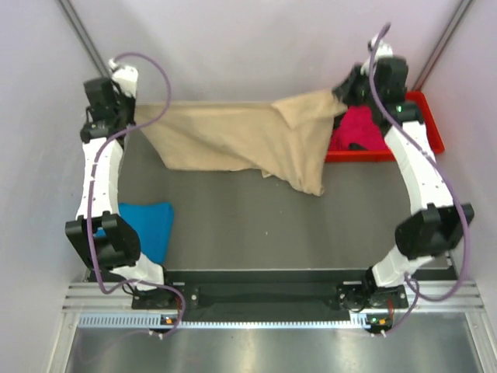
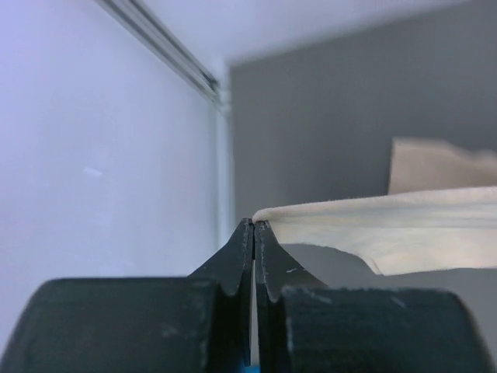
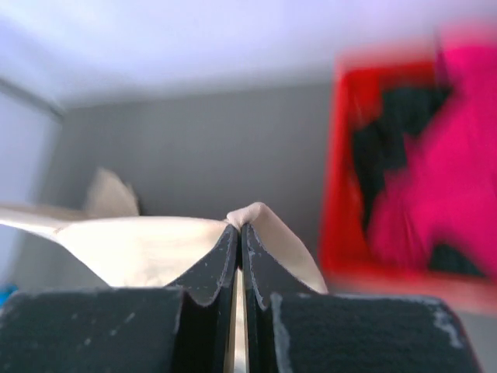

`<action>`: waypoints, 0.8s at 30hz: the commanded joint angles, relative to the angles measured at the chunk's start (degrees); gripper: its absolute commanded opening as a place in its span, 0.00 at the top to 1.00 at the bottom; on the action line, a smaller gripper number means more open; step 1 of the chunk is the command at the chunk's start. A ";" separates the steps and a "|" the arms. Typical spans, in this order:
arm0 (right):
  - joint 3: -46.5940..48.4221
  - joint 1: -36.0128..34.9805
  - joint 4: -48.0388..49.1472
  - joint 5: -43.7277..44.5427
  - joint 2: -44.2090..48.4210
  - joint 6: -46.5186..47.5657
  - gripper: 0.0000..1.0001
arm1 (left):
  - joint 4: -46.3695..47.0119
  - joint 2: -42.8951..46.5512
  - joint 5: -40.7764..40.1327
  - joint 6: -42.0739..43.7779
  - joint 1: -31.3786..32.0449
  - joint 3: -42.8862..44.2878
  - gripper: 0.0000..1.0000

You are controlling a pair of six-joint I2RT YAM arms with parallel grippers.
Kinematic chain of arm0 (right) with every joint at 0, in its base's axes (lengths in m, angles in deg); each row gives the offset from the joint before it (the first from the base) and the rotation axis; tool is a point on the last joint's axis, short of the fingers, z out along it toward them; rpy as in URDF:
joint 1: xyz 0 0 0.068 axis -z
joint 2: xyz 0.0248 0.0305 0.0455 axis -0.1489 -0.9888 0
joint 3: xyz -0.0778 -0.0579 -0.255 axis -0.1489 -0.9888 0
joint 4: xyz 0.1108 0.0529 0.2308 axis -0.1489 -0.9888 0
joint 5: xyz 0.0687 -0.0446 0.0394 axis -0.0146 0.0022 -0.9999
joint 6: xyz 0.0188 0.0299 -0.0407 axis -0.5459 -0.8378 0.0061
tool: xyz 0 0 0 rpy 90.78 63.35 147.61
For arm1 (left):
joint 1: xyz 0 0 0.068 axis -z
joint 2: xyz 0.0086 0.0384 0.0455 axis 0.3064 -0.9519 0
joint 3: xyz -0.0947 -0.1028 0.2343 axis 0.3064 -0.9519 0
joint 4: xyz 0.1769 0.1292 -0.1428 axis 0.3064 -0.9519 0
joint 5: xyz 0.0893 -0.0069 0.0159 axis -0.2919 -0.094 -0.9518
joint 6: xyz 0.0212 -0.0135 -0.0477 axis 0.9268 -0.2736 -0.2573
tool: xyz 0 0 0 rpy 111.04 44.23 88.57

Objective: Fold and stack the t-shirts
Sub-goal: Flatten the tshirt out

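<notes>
While both arms hold the beige-tan t-shirt (image 1: 233, 140) strung across the far side of the table (image 1: 256, 225), the step in hand looks like spreading it flat ahead of the first fold. The left gripper (image 2: 254, 225) is fully closed, and only the very edge of the cloth sits between its tips, a thin bite that a sharp tug could pull free. The right gripper (image 3: 239, 227) is equally closed, with a small hump of fabric bulging above its tips, which seems the firmer hold. From above, the shirt is uneven: the left part lies fairly smooth, while the right part bunches up at the gripper and a loose flap trails toward the middle of the table. To do this well, draw the two hands apart gently and evenly until the top edge runs straight, favouring motion by the right arm to spare the weaker left pinch. Then lower both together so that the cloth settles without a crease. Steer the right end away from the red tray (image 1: 432, 130), where the magenta-pink t-shirt (image 1: 359, 124) and the black t-shirt (image 3: 380, 159) wait. The blue t-shirt (image 1: 147, 221) lies folded at the near left.
</notes>
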 commanded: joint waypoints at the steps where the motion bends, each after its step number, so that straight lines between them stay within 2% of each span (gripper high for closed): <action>1: 23.12 0.37 6.64 -2.54 -6.34 -4.23 1.00 | 6.08 -1.10 -4.88 -3.59 -1.20 9.94 1.00; 3: 32.92 0.98 6.56 -3.69 -12.67 -7.31 1.00 | 7.32 -1.80 -6.47 -5.26 -2.17 13.83 1.00; 4: 41.50 1.16 6.55 -3.61 -14.52 -7.84 1.00 | 7.93 -2.33 -6.74 -5.70 -2.61 17.24 1.00; 6: 46.66 2.20 7.95 -2.29 -17.70 -9.42 1.00 | 10.04 -2.94 -7.70 -6.32 -4.01 20.07 1.00; 9: 46.07 4.31 13.23 -2.11 -16.30 -11.63 1.00 | 8.39 -5.49 -6.48 -7.55 -6.56 29.28 1.00; 12: 42.92 5.02 12.36 -2.46 -13.49 -8.48 1.00 | 8.02 -6.55 -4.03 -6.51 -8.58 30.81 1.00; 14: 35.55 5.03 11.65 -2.46 -8.93 -4.97 1.00 | 8.73 -5.06 -3.67 -5.10 -8.76 28.97 1.00; 15: 28.65 5.11 11.83 -2.29 -7.09 -3.82 1.00 | 8.82 -3.40 -1.14 -4.22 -8.76 26.09 1.00; 17: 21.06 5.03 12.09 -1.15 -0.50 -1.19 1.00 | 8.73 -0.94 1.77 -2.82 -8.85 21.52 1.00; 18: 13.01 5.03 12.27 -0.88 1.87 -0.65 1.00 | 8.64 2.12 3.09 -0.81 -8.94 15.49 1.00; 20: 4.27 4.94 12.53 -0.71 9.43 -0.12 1.00 | 8.38 5.39 5.03 1.22 -8.85 8.87 1.00; 21: -4.47 4.94 12.36 -0.53 11.98 -0.38 1.00 | 7.68 8.88 5.82 4.19 -8.94 2.31 1.00; 23: -13.13 4.94 11.48 0.00 19.45 -1.77 1.00 | 4.88 12.68 8.11 8.85 -9.20 -7.53 1.00; 24: -21.26 4.94 10.61 0.00 21.82 -2.48 1.00 | 3.73 16.27 8.90 10.53 -9.20 -10.64 1.00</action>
